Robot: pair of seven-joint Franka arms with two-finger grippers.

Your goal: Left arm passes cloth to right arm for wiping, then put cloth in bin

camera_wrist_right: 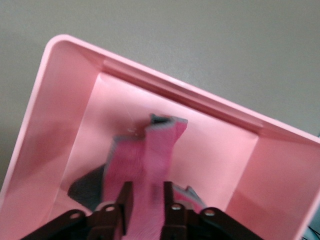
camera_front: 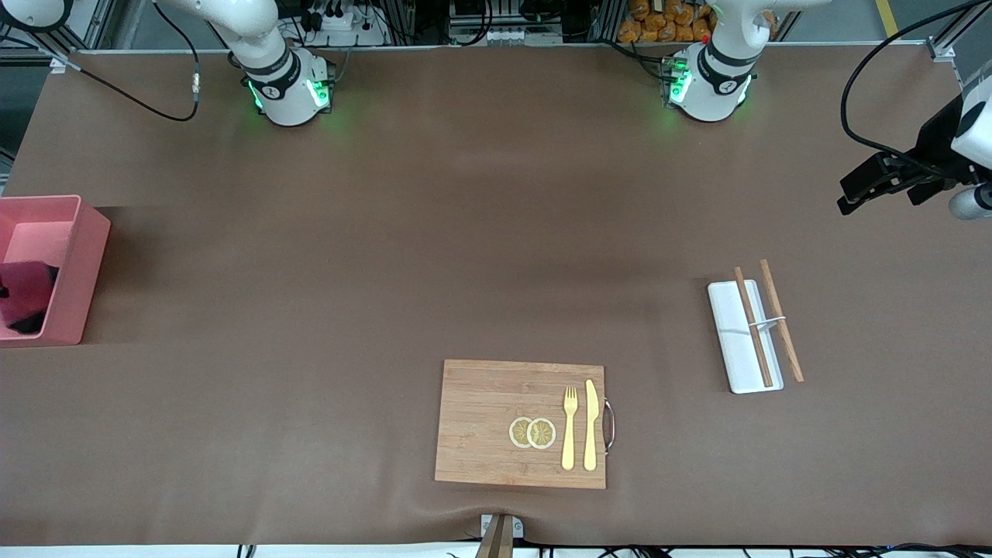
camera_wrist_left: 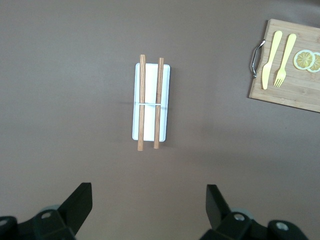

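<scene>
The salmon-pink bin [camera_front: 87, 256] stands at the right arm's end of the table. Inside it lies the cloth [camera_front: 23, 298], magenta with dark grey edges. In the right wrist view my right gripper [camera_wrist_right: 148, 200] hangs just above the bin [camera_wrist_right: 65, 100]. Its fingers are parted, and the blurred cloth [camera_wrist_right: 145, 155] runs loosely between them down to the bin floor. That gripper is outside the front view. My left gripper [camera_front: 883, 194] waits open and empty in the air over the left arm's end of the table; the left wrist view shows it [camera_wrist_left: 149, 205] with nothing between its fingers.
A white tray [camera_front: 736, 349] with two wooden chopsticks [camera_front: 753, 325] lies below the left gripper, also in the left wrist view as the tray [camera_wrist_left: 167, 100]. A bamboo cutting board [camera_front: 480, 418] near the front edge carries a yellow fork, a knife and lemon slices.
</scene>
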